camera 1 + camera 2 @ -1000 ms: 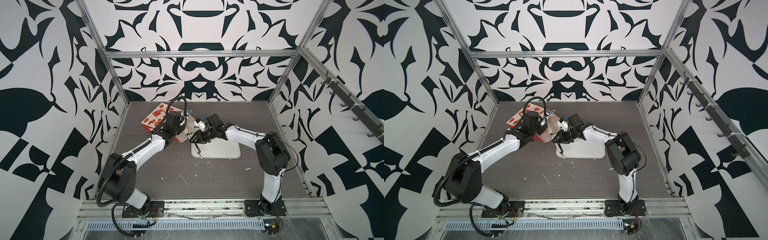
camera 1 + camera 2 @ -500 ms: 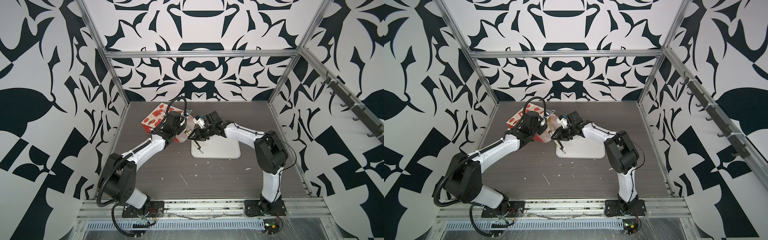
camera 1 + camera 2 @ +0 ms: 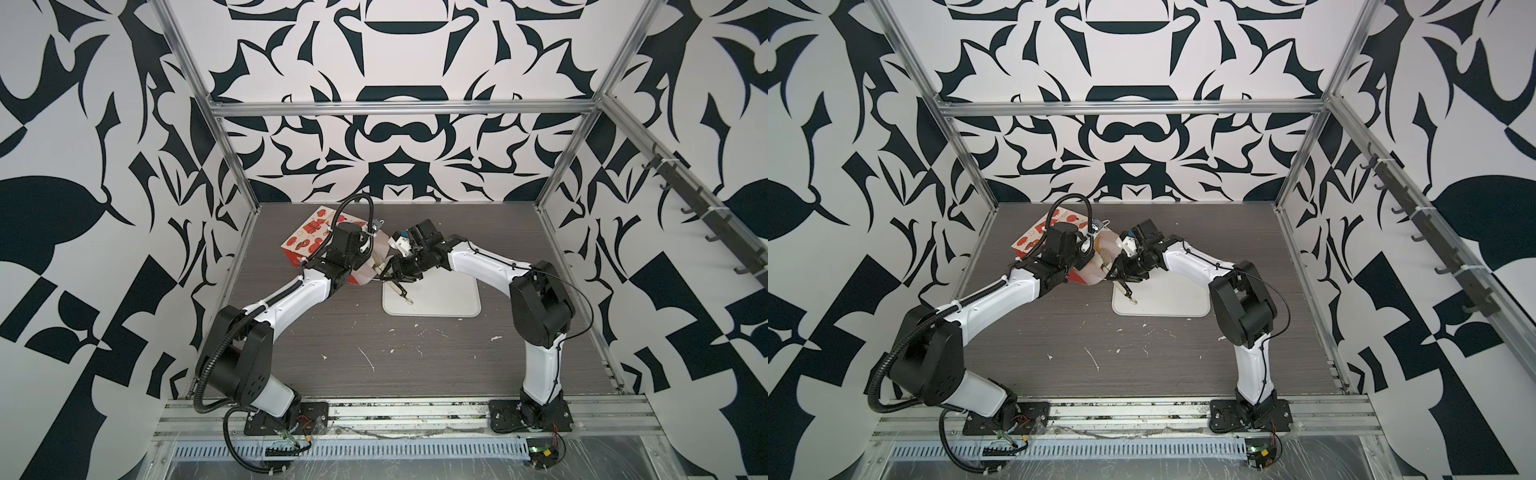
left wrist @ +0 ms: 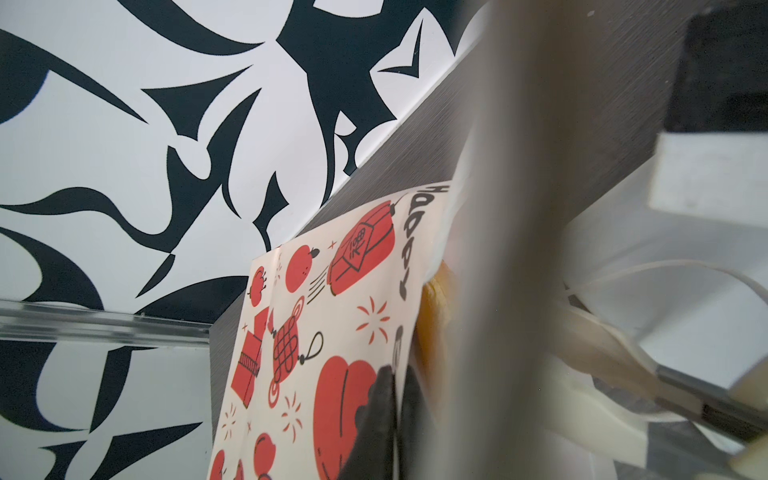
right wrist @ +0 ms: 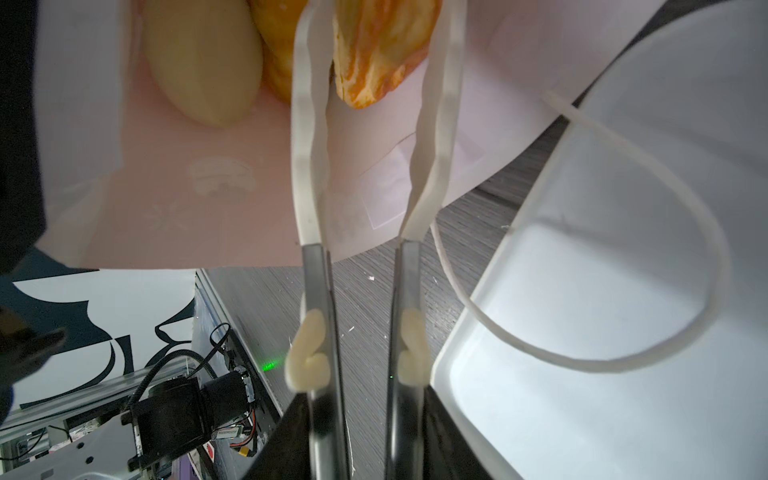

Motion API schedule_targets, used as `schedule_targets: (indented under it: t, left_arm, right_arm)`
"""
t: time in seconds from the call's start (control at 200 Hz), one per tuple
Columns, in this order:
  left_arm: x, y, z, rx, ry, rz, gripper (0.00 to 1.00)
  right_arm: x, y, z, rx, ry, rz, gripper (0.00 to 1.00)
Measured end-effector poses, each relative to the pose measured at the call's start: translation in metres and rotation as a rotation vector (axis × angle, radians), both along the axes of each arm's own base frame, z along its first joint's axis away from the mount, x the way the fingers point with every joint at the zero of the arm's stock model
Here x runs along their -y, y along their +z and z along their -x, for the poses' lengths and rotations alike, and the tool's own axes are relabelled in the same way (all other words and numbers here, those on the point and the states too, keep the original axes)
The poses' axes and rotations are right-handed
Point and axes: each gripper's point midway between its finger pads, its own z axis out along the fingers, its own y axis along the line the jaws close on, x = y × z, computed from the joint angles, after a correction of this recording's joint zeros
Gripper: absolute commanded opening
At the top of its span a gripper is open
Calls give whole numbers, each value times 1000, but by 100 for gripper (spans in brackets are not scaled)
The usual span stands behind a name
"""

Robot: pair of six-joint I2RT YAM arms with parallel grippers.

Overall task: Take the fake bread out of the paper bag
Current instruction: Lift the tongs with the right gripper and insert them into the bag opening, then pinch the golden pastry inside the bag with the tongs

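Watching my left pincer (image 4: 395, 399) clamped on paper bag (image 4: 332, 311) rim; right pincer (image 5: 376, 16) apart, straddling flaky pastry (image 5: 374, 70) inside.

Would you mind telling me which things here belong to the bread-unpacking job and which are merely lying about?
In the job:
- paper bag, its rim pinched by the left gripper
- flaky pastry, straddled by the open right gripper
- pale bun beside it, inside the bag

Lying about:
- white tray, possibly the drop-off spot
- white scraps on the table
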Motion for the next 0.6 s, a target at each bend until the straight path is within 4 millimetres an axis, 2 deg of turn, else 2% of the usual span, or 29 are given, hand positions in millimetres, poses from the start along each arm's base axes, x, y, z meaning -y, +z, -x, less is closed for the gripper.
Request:
schedule_targets:
  t: [0.15, 0.38, 0.6]
  left_arm:
    - [0, 0, 0, 0, 0, 0, 7]
    - [0, 0, 0, 0, 0, 0, 7]
    - [0, -1, 0, 0, 0, 0, 7]
  right_arm:
    - [-2, 10, -4, 6, -7, -8, 45]
    - [-7, 26, -12, 26, -9, -22, 45]
    - [-7, 14, -15, 5, -15, 12, 45]
